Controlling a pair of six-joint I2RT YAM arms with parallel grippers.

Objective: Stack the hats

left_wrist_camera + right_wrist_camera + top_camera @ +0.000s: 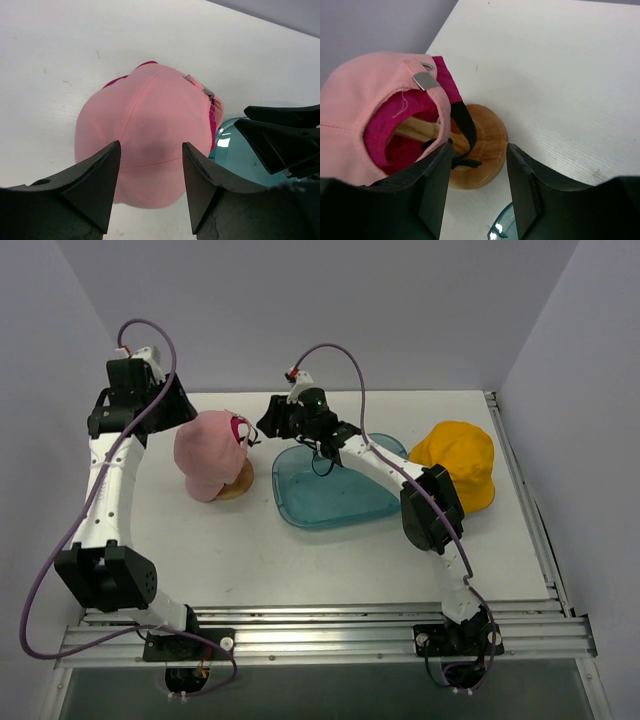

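Observation:
The pale pink hat point(207, 453) sits on top of the magenta hat point(240, 427), both on a wooden stand point(238, 486). The yellow-orange hat point(457, 465) lies on the table at the far right. No grey hat shows. My left gripper point(180, 412) is open and empty, hovering over the pink hat point(150, 130), with magenta point(215, 122) showing at its edge. My right gripper point(260, 430) is open at the stack's right side. In the right wrist view its jaws point(479, 145) straddle the stand's base point(487, 145), the left finger beside the pink hat's back strap and a black strap point(465, 120).
A translucent teal tray point(330, 495) lies between the stand and the yellow-orange hat, under my right arm; it also shows in the left wrist view point(235, 155). White walls close the table on three sides. The metal rail point(320, 630) runs along the near edge.

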